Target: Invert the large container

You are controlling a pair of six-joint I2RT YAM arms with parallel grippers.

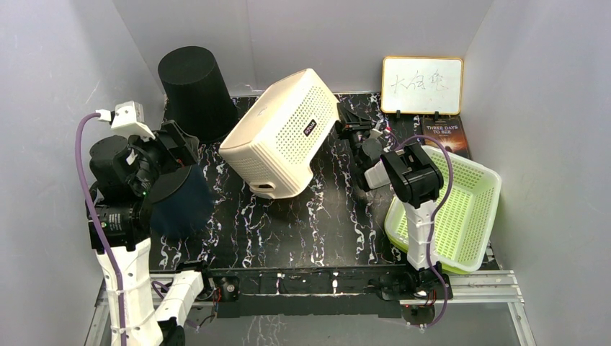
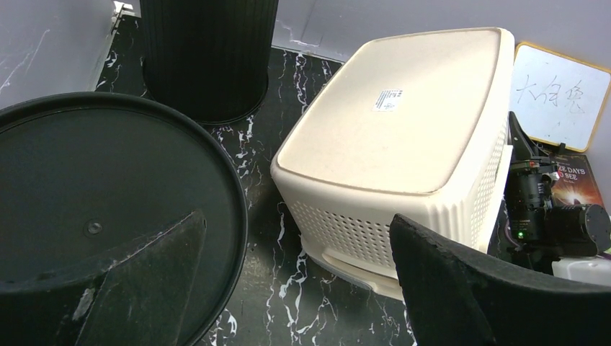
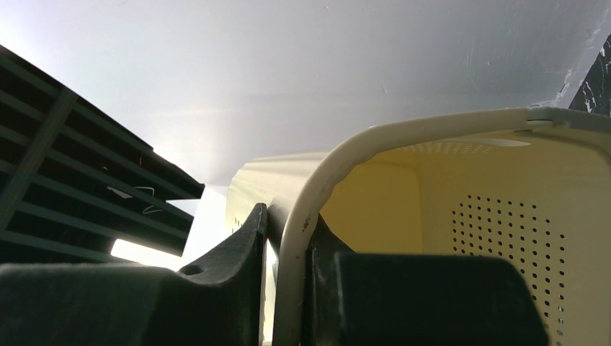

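The large container [image 1: 277,137] is a cream perforated basket, tilted on the black marbled table with its flat base [image 2: 403,108] turned up and to the left. Its lower rim rests on the table and its opening faces right. My right gripper [image 1: 344,128] is at the raised right-hand edge. In the right wrist view the right gripper [image 3: 288,223] is shut on the cream rim, one finger outside the wall and one inside. My left gripper [image 2: 295,223] stands wide open near the basket's near-left corner, apart from it and holding nothing; seen from above, the left gripper [image 1: 181,148] is left of the basket.
A black ribbed bin [image 1: 196,90] stands upside down at the back left. A dark round tub [image 1: 180,202] sits under my left wrist. A green basket [image 1: 461,209] lies at the right, with a whiteboard [image 1: 421,85] and a book [image 1: 445,135] behind it.
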